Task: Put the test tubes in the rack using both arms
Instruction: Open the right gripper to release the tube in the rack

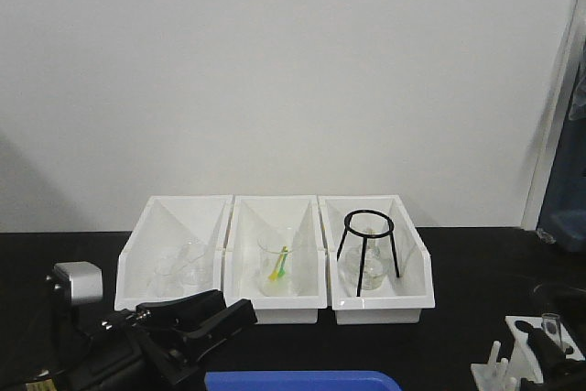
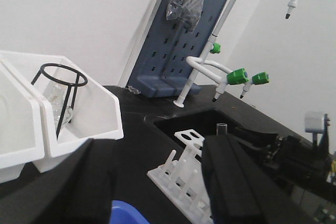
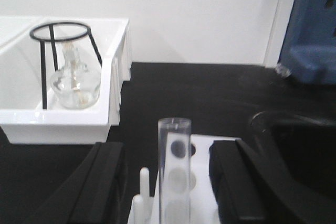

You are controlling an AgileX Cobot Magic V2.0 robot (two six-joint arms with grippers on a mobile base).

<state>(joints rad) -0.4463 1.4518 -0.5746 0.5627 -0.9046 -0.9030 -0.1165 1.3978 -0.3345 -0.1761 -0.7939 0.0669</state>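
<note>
One clear test tube (image 3: pixel 174 171) stands upright in the small white rack (image 3: pixel 202 156). My right gripper (image 3: pixel 167 150) is open, with one black finger on each side of the tube and a gap on both sides. In the front view the rack (image 1: pixel 526 331), the tube (image 1: pixel 550 322) and the right gripper (image 1: pixel 554 356) are at the lower right. My left gripper (image 2: pixel 157 145) is open and empty, and the rack (image 2: pixel 186 169) shows between its fingers, the tube's top (image 2: pixel 221 127) just past the tip of the right one. It sits at the lower left in the front view (image 1: pixel 206 313).
Three white bins (image 1: pixel 275 309) stand in a row at the back with beakers (image 1: pixel 183 267), a beaker with yellow and green items (image 1: pixel 277 267), and a flask under a black tripod (image 1: pixel 368 263). A blue tray (image 1: pixel 302 380) is at the front. A sink (image 2: pixel 210 119) and taps (image 2: pixel 239 74) lie right of the rack.
</note>
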